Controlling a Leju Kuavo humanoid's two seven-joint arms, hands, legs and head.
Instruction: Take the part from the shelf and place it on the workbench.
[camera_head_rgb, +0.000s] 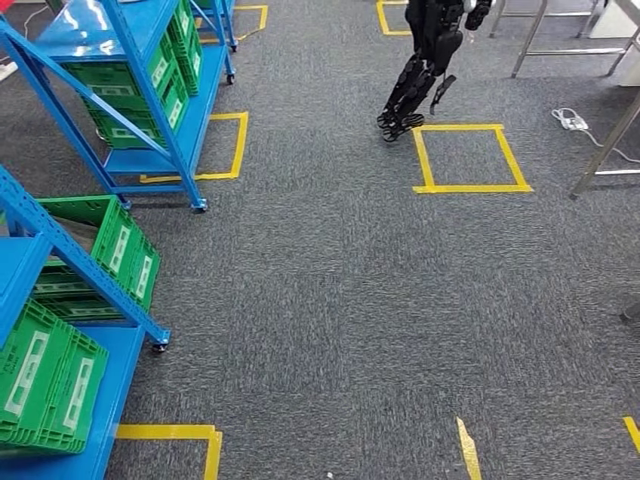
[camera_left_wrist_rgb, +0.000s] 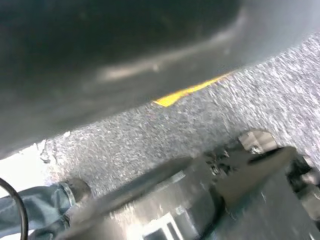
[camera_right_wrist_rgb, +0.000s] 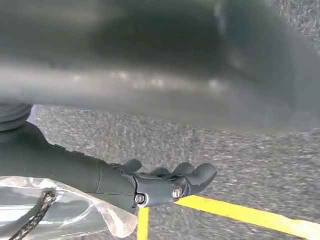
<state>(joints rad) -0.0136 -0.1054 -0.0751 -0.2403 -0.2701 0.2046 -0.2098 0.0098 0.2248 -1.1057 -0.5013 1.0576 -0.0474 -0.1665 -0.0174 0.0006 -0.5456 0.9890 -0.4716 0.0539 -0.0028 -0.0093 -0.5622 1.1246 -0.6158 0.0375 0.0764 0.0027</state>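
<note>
while the right hand (camera_right_wrist_rgb: 166, 182) hangs with fingers extended and empty, the left hand's state is unclear.

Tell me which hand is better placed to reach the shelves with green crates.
Probably the left: the blue shelves with green crates stand on the robot's left. The right forearm has clear plastic over it, not held.

We see a grey speckled carpet (camera_head_rgb: 324, 300) marked with yellow tape squares (camera_head_rgb: 469, 158). The shelves (camera_head_rgb: 113, 60) are bright blue, and the crates (camera_head_rgb: 45, 375) on them are green with white labels. A second robot (camera_head_rgb: 426, 60) is mostly black. Beside a silver table leg lies a white power strip (camera_head_rgb: 570, 120). Our right hand (camera_right_wrist_rgb: 166, 185) is dark grey, with clear plastic wrap (camera_right_wrist_rgb: 68, 210) near it, and a person's trouser leg (camera_left_wrist_rgb: 34, 210) is blue denim.
</note>
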